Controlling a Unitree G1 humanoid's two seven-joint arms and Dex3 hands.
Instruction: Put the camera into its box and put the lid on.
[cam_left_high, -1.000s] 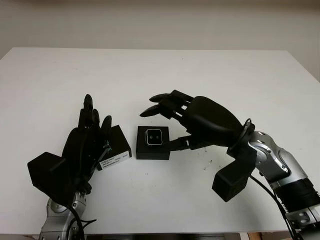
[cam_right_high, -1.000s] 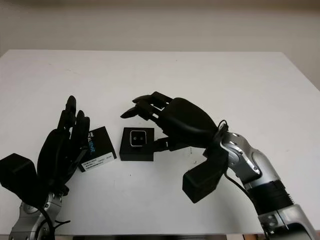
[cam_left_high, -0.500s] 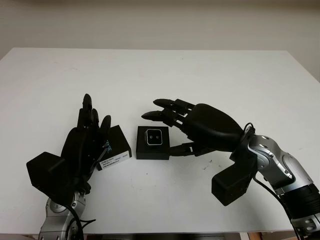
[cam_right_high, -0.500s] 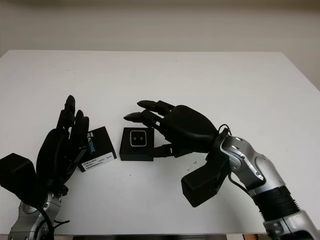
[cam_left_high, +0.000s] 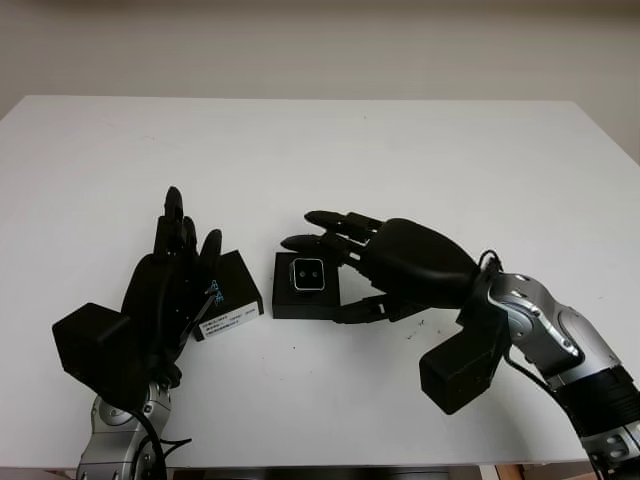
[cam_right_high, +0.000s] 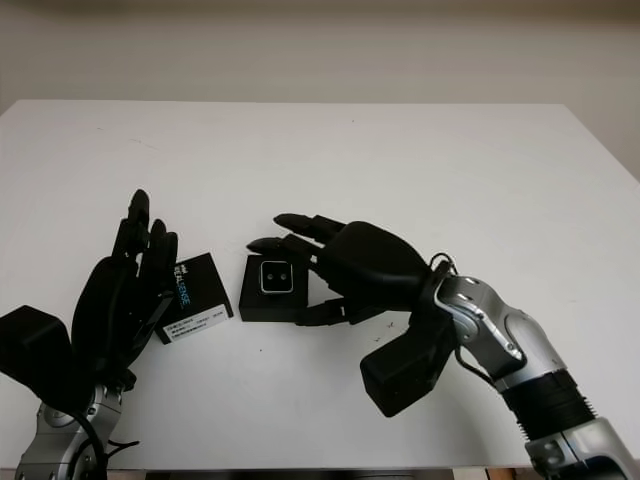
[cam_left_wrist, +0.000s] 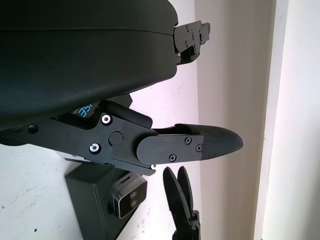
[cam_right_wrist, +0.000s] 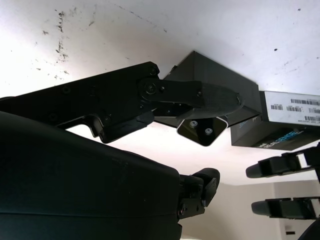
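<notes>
The camera (cam_left_high: 307, 273) sits on top of its black box (cam_left_high: 306, 301) on the white table (cam_left_high: 420, 150), with its two little lenses facing up. So the first part of the job doesn't look done yet. The lid (cam_left_high: 232, 297) lies just to the left of the box, with its label side showing.

The right hand (cam_left_high: 385, 262) is at the right side of the box. Its two long fingers (cam_left_high: 322, 229) reach over the far edge and its thumb (cam_left_high: 362, 312) is near the front edge. It holds nothing and the fingers are spread apart, around the box but not squeezing it, as far as I can tell.

The left hand (cam_left_high: 168, 290) is beside the lid and partly over its left part. Its fingers point up and away and it holds nothing.

The camera is the next thing to do, I think. Then, to put the lid on well, the right hand should keep the box from sliding but stay clear of the top. The left hand should pinch the lid by its sides, lift it flat, line up the corners, then press down softly. A tilted lid could catch on the camera.
</notes>
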